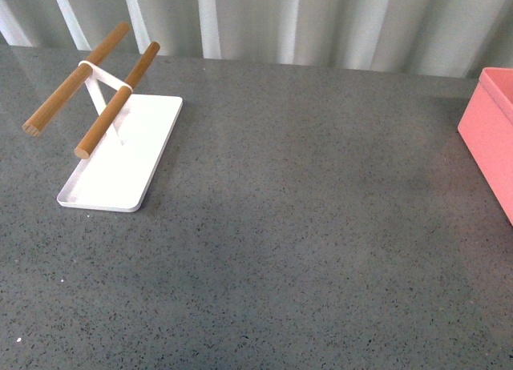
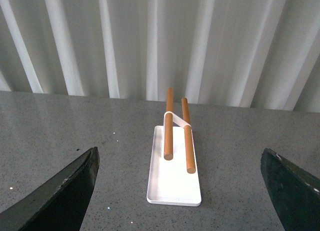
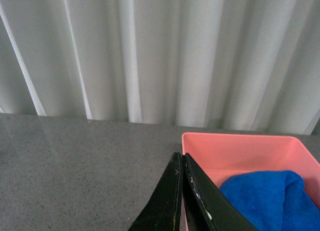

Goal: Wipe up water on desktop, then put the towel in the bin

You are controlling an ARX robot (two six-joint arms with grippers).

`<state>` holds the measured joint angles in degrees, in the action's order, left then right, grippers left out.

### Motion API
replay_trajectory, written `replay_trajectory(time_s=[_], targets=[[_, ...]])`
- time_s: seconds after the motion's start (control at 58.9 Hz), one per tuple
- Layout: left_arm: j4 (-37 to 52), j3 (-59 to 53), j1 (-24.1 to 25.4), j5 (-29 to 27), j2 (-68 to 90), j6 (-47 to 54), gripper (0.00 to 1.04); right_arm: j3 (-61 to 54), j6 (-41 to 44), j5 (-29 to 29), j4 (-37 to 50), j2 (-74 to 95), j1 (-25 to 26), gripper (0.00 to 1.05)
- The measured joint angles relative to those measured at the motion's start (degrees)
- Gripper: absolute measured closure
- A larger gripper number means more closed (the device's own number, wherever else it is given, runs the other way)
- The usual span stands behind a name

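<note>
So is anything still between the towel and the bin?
No. In the right wrist view the towel already lies inside the bin, with the shut right gripper beside the bin's near wall.

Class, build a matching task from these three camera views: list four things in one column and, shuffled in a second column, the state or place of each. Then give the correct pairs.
Column 1
1. towel
2. left claw
3. right claw
4. white tray

Column 2
A. fingers wide apart, holding nothing
B. lying inside the pink bin
C. fingers pressed together, empty
D. carries two wooden rods raised above its base

Pairs: 1-B, 2-A, 3-C, 4-D
</note>
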<state>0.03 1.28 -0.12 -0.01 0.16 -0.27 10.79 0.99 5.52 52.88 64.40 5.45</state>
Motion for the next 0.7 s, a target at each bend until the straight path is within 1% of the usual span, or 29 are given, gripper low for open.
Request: replay_trajectory(time_s=[0.102, 0.119, 0.153, 0.221, 0.255, 0.34, 0.696], targets=[[0.00, 0.00, 0.00, 0.00, 0.00, 0.00, 0.07, -2.49, -0.02, -1.01, -1.90, -4.26, -0.83, 1.01], [0.00, 0.00, 0.00, 0.00, 0.00, 0.00, 0.07, -3.06, -0.02, -1.57, -2.54, -5.46, -1.20, 1.01], [0.00, 0.00, 0.00, 0.00, 0.00, 0.00, 0.07, -3.98, -0.04, -4.66, -3.65, -7.52, -3.23, 1.01], [0.00, 0.00, 0.00, 0.00, 0.00, 0.00, 0.07, -5.27, -0.04, -4.98, -4.81, -9.97, -4.85, 1.01], [0.00, 0.00, 0.00, 0.00, 0.00, 0.00, 0.07, -6.21, -0.04, -4.96, -3.17, -9.97, -5.18, 1.01], [0.00, 0.00, 0.00, 0.00, -0.02, 0.00, 0.07, -7.98, -0.04, -5.18, -3.19, -11.32, -5.29, 1.01], [0.00, 0.00, 0.00, 0.00, -0.04, 0.00, 0.07, -9.38, -0.24, -5.29, -16.50, -26.88, -5.29, 1.01]])
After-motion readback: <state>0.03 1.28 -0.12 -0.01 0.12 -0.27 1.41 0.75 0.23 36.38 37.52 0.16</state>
